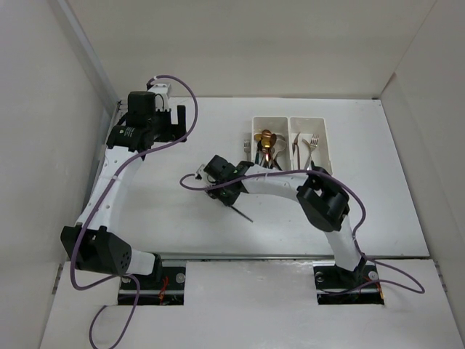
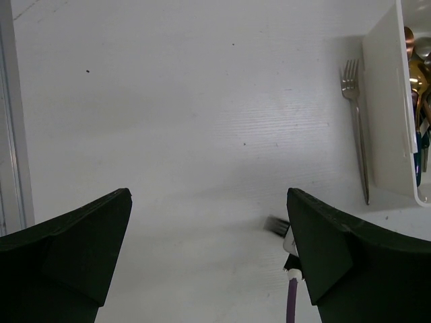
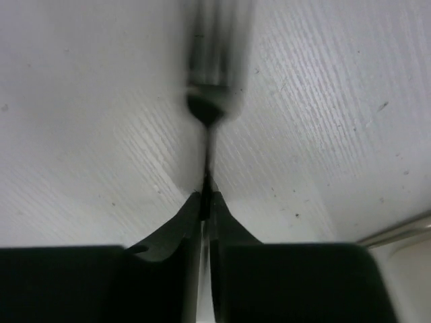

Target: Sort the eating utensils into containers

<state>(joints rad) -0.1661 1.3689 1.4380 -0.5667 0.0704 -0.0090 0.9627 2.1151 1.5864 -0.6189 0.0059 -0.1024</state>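
White table (image 1: 218, 131), twin containers (image 1: 289, 127) back behind the right gripper (image 3: 207, 195), which is clenched on the skinny handle of a black fork (image 3: 208, 111), tines ahead of the fingertips. With a pinch that thin it could swivel or drop mid-lift. Left gripper (image 2: 209, 195) hangs wide open. Loose silver fork (image 2: 357, 134) hugs the bin wall and might get bumped.

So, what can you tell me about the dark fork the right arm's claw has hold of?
The dark fork is slim and black all over, its tines blurred. The right claw is closed tight on its thin handle, with the tines pointing away from the claw. It sits low over the white table, left of the white bins. Whether it touches the table is unclear.
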